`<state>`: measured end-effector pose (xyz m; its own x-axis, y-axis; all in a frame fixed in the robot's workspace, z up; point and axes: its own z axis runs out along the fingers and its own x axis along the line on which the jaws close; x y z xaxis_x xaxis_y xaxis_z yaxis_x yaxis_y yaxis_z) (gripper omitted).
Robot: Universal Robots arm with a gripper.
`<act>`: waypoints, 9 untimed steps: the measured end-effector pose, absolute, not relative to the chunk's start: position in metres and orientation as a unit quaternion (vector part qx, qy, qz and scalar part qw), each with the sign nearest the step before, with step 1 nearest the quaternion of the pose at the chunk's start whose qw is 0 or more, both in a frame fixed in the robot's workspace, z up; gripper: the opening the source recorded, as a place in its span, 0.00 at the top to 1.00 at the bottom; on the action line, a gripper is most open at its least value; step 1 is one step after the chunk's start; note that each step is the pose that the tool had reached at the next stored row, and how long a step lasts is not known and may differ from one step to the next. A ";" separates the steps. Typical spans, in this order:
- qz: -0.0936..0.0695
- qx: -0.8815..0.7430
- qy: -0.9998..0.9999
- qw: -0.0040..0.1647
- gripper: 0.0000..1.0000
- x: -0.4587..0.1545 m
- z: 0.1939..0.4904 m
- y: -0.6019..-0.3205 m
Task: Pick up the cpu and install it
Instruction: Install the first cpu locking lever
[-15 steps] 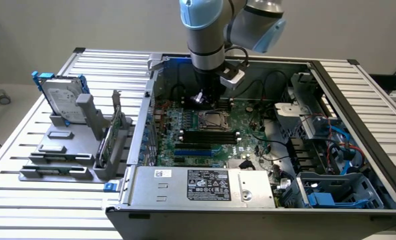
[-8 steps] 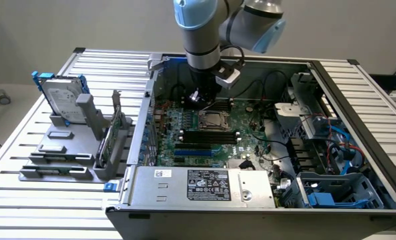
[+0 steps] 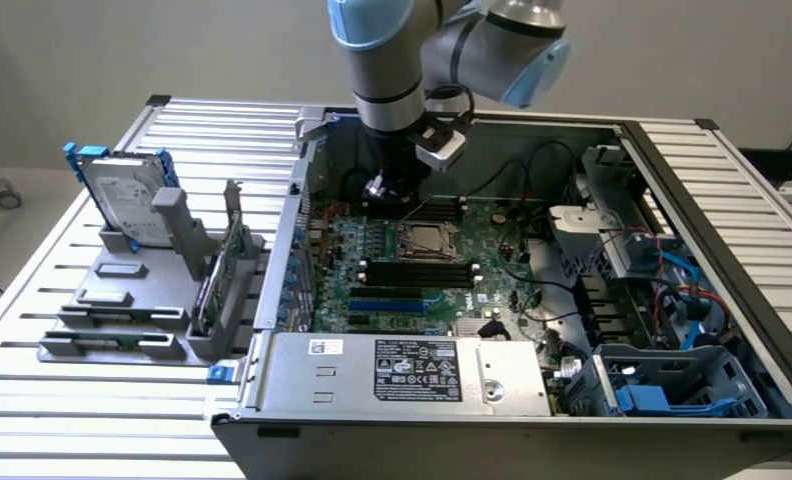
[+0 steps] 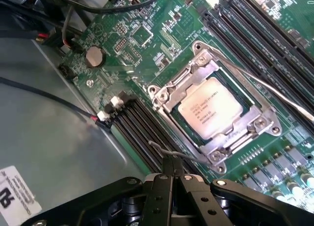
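Your gripper (image 4: 172, 174) has its fingers pressed together with nothing between them. In the wrist view the two black fingertips meet just beside a thin wire lever (image 4: 169, 152) at the corner of the socket frame (image 4: 167, 100), but you cannot tell from here whether they touch it.

The cpu (image 4: 210, 109) sits inside that metal socket frame on the green motherboard (image 4: 142, 37), lying flat with its silver top and printed lettering facing up. The frame surrounds it on all sides. A second thin lever (image 4: 274, 91) runs along the far side of the socket, past black memory slots (image 4: 245, 19). More black slots (image 4: 142, 123) lie on the near side, next to a small white connector (image 4: 104, 116) with a dark cable leading to it. A round coin battery (image 4: 94, 55) sits on the board well apart from the socket.

In the exterior view the arm (image 3: 385, 70) reaches down into the open computer case (image 3: 503, 410), and the gripper (image 3: 388, 187) hangs low just behind the socket with the cpu (image 3: 427, 240). On the slatted desk (image 3: 89, 400), towards the exterior view's left, a hard drive (image 3: 123, 195) in a blue frame stands upright in a grey holder (image 3: 136, 300).
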<state>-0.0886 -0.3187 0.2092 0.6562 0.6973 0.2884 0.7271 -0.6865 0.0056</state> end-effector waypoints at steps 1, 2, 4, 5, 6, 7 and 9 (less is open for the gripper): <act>-0.135 -0.908 -0.392 0.055 0.89 -0.090 0.209 -0.319; -0.135 -0.908 -0.392 0.055 0.89 -0.091 0.209 -0.320; -0.135 -0.908 -0.392 0.055 0.89 -0.092 0.209 -0.322; -0.135 -0.908 -0.392 0.055 0.89 -0.092 0.209 -0.323; -0.135 -0.908 -0.392 0.055 0.89 -0.093 0.209 -0.324; -0.135 -0.908 -0.392 0.055 0.89 -0.093 0.209 -0.325; -0.135 -0.908 -0.392 0.055 0.89 -0.093 0.209 -0.327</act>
